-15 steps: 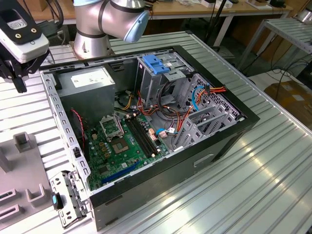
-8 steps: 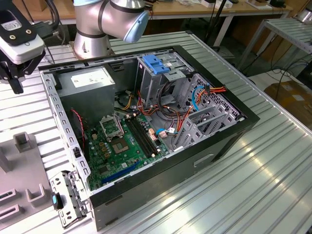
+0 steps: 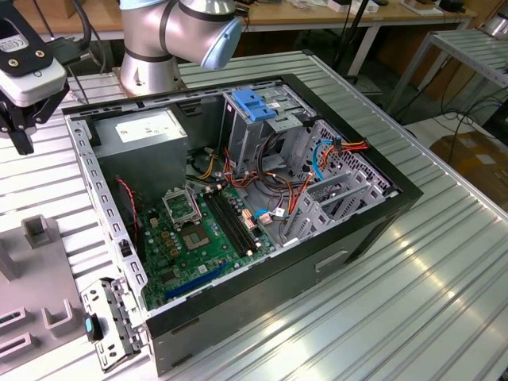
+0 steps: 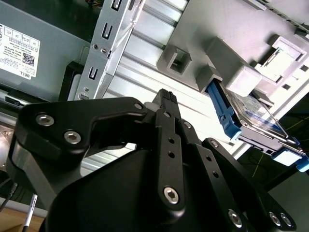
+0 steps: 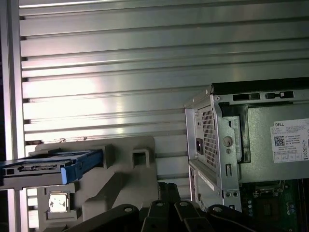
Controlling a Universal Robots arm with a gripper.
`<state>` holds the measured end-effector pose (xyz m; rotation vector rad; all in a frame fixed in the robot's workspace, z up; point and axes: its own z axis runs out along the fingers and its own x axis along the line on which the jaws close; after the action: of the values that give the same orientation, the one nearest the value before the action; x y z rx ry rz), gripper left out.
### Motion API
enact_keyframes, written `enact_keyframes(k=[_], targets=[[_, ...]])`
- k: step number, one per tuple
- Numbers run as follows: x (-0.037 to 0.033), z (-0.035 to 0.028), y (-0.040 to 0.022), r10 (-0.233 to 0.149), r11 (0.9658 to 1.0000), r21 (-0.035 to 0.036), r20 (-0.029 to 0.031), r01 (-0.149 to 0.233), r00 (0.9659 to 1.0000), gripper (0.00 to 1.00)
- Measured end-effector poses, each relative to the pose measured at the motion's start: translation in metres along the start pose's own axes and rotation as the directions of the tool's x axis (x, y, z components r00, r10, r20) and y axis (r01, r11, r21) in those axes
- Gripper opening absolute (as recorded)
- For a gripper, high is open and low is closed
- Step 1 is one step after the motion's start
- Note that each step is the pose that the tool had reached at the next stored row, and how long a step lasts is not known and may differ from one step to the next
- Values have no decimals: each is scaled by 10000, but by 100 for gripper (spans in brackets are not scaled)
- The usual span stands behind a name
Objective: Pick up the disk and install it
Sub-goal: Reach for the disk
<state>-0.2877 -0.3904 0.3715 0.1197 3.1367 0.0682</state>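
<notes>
Fingers (image 4: 167, 96): pressed together, holding nothing, beside the computer case (image 3: 262, 294).
Disk (image 5: 48, 166): slotted in grey holder (image 5: 125, 164) beside the case, end jutting free, likely for grasping.

Bright light makes white glare on the ribbed metal table (image 3: 429, 270) in the exterior view and first wrist view; the computer case (image 3: 262, 300) is shadowed inside.
</notes>
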Motion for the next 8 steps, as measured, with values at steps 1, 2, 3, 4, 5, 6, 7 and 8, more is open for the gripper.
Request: enact_keyframes(k=[1,2,3,4,5,6,7,8], targets=[[0,4,0,0,10000,0,0,0,10000,11],[0,4,0,-1,10000,0,0,1,10000,11],[0,4,0,0,10000,0,0,0,10000,11],[0,4,0,0,10000,-1,1,0,10000,11],[2,5,0,-1,10000,-2,2,1,10000,11],[5,5,-1,1,10000,-1,1,-1,10000,11],[8,5,-1,1,10000,-1,1,-1,10000,11],[11,4,-1,0,10000,-1,1,0,10000,11]])
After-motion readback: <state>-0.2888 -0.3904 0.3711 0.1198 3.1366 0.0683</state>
